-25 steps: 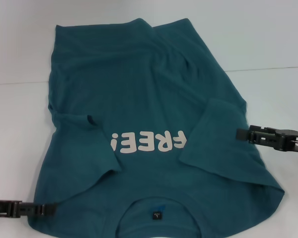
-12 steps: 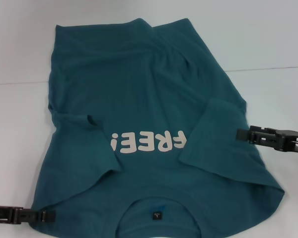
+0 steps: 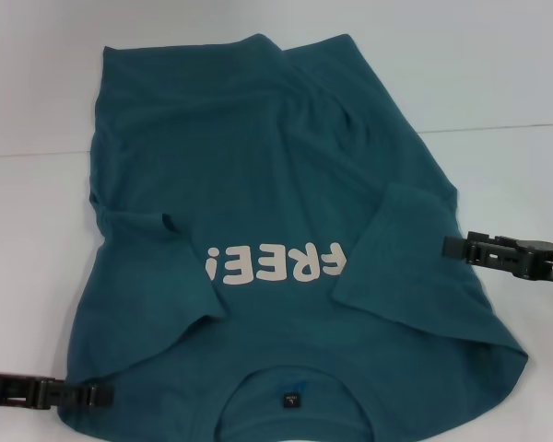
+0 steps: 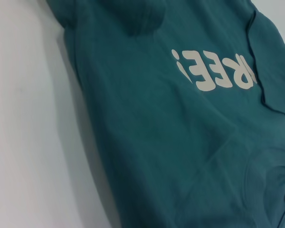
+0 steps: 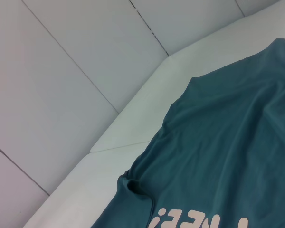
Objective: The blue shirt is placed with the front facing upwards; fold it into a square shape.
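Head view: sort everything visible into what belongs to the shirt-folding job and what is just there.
Part of the job:
- the blue shirt, front up, both sleeves folded inward
- left gripper, at the shirt's near left edge
- right gripper, at the shirt's right edge beside the folded sleeve

Just there:
- the white table beneath the shirt
- nothing else is lying about

You see blue shirt (image 3: 276, 184): dark teal-blue all over, solid, no stripes or print besides lettering. "FREE!" lettering (image 3: 276, 264): pale cream, plain block fill, same cream in left wrist view (image 4: 213, 69) and right wrist view (image 5: 180, 221). Neck label (image 3: 290, 400): darker navy patch, tiny pale mark on it. Table (image 3: 498, 74): plain white, no pattern. Left gripper (image 3: 97, 395) and right gripper (image 3: 453, 245): black.
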You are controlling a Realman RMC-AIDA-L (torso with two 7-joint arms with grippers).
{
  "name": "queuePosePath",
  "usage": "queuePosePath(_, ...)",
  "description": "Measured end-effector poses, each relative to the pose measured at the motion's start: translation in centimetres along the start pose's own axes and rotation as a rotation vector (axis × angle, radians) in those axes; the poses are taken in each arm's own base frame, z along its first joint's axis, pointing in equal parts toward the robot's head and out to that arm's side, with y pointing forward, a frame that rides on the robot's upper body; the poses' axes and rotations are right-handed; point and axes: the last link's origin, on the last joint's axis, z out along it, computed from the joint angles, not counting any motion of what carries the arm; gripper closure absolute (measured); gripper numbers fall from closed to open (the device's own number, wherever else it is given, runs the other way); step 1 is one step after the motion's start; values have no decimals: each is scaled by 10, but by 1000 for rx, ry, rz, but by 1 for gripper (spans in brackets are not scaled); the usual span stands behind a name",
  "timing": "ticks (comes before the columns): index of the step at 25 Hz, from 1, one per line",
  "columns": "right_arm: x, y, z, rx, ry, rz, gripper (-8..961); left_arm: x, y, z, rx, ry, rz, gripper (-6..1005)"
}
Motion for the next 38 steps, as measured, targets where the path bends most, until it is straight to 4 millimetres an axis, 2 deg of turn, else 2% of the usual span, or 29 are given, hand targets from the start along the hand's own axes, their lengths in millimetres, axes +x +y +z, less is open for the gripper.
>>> queuePosePath(4,0,0,0,0,0,0,11,1,0,0,3,5,-1,80)
queuePosePath(10,-2,1,2,-6,0,-5,11,4,-6,0,43,17,-17,158)
queuePosePath(12,-3,1,2,-7,0,-6,11,5,-6,1,48,15,-18,384)
queuePosePath(23,-2,1,2,-7,-1,-4,12,7,-7,0,60,10,-17,627)
queuePosePath(29,-2,0,2,2,3,-6,11,6,-8,0,73,2,-17,859)
queuePosePath(34,1,-6,-7,24,54,30,11,7,-10,-2,78,7,-24,999)
queuePosePath(38,9,-13,-18,66,145,104,11,7,-11,-4,82,11,-28,1000)
